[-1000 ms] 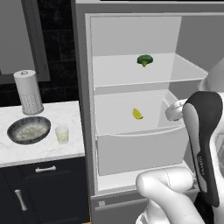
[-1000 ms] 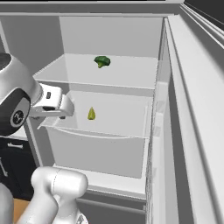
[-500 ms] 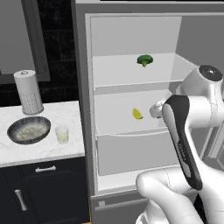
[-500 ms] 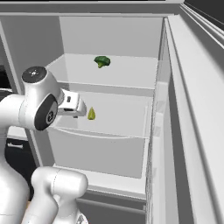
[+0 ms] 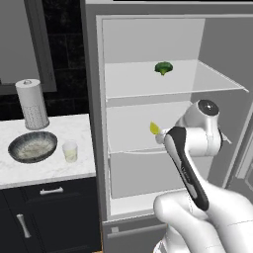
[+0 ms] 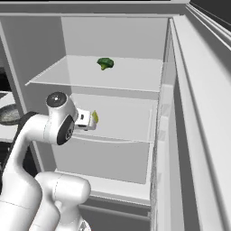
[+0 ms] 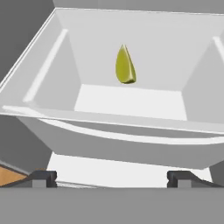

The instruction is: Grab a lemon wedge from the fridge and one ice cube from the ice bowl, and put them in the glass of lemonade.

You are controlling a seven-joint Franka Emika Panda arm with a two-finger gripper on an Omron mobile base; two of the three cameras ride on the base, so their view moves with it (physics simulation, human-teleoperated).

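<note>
Yellow lemon wedge sits straight ahead of the claw, a bit further back on the middle shelf of the fridge, and the two aren't touching. The claw's tips are spread wide apart with nothing between them, parked right at the front edge of that shelf, wedge lined up roughly between them. One shelf up from the claw there's a green broccoli floret. Off to the claw's left, outside the fridge, the worktop has the ice bowl and the glass of lemonade just beside it, plus a tall white dotted cylinder behind the bowl.
</note>
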